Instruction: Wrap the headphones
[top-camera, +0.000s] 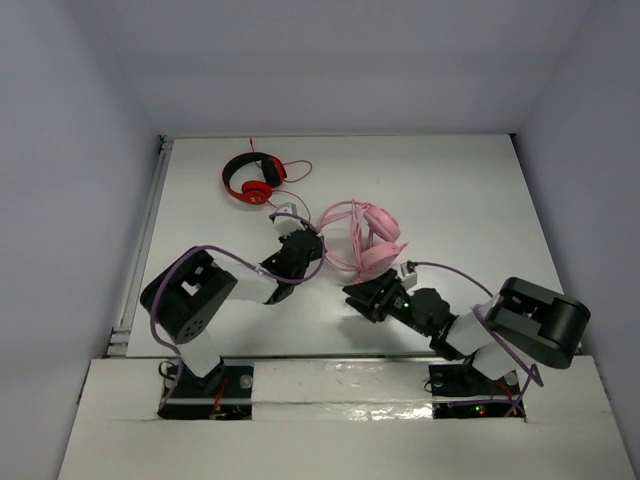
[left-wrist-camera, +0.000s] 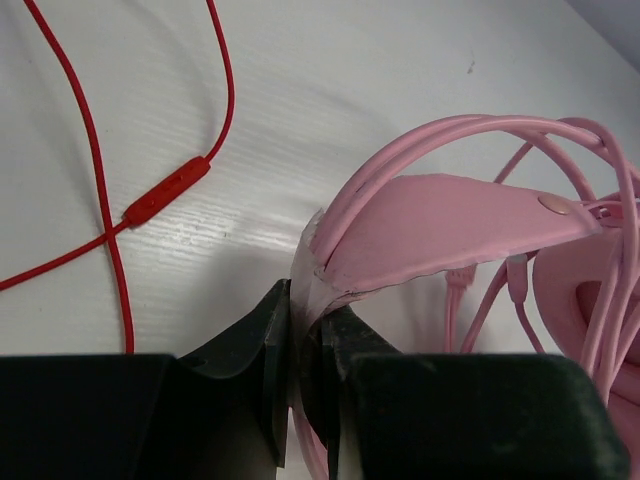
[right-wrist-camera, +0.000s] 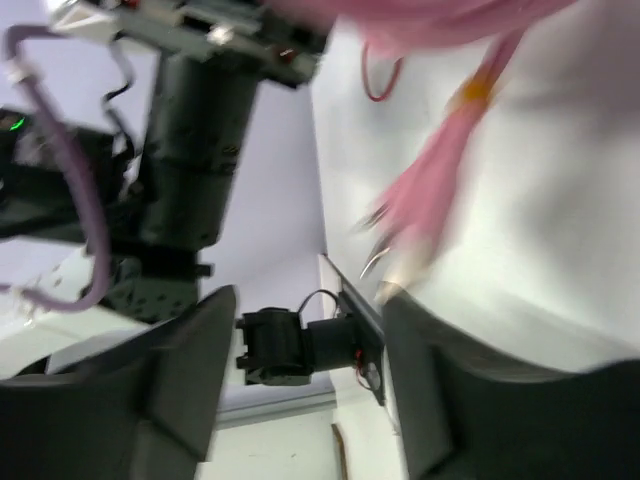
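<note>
The pale-pink headphones (top-camera: 366, 240) lie at the table's middle with their thin pink cable (left-wrist-camera: 480, 130) looped over the headband (left-wrist-camera: 450, 220). My left gripper (left-wrist-camera: 310, 340) is shut on the headband's middle, pinching it between both fingers; from above, the left gripper (top-camera: 304, 242) sits at the headphones' left side. My right gripper (top-camera: 360, 298) is just in front of the headphones. In the right wrist view the right gripper (right-wrist-camera: 310, 340) stands open with nothing between its fingers. The blurred cable end (right-wrist-camera: 430, 190) with its plug hangs just above the right finger.
Smaller red-and-black headphones (top-camera: 252, 178) lie at the back left, their red cable (left-wrist-camera: 165, 190) with an inline remote trailing toward my left gripper. The left arm (right-wrist-camera: 190, 150) fills the left of the right wrist view. Grey walls enclose the white table (top-camera: 450, 200).
</note>
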